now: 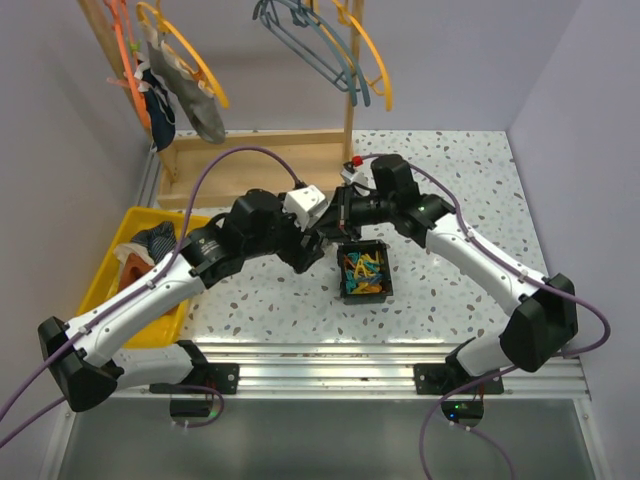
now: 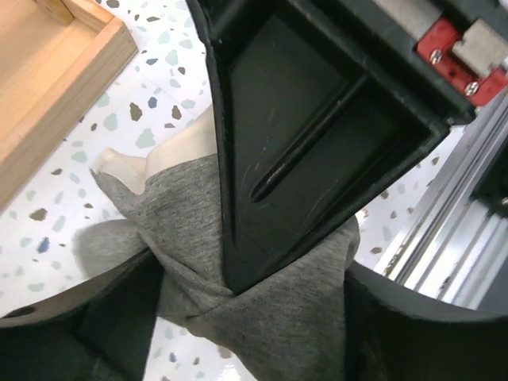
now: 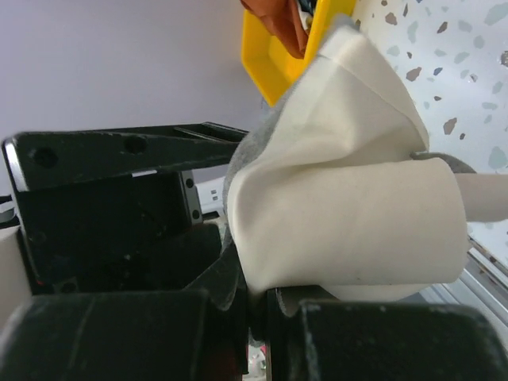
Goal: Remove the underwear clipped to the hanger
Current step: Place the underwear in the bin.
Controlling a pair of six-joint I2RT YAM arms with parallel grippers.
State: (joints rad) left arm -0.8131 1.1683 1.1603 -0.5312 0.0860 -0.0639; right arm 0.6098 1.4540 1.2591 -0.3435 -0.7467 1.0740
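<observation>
The right gripper point(image 3: 258, 325) is pinched closed on the grey underwear point(image 2: 278, 317), held above the surface point(image 1: 450, 170) midway between the two arms. The left gripper point(image 2: 254, 337) has its jaws wide apart, one on either side of the cloth. In the left wrist view the piece runs lengthwise from its pale trim point(image 2: 119, 167) at upper left down to lower right. Just beside it, a black box point(image 1: 386, 262) holds coloured clips point(image 1: 360, 272). A yellow bin point(image 1: 100, 285) at the left edge holds rust-brown and navy underwear point(image 1: 140, 250).
</observation>
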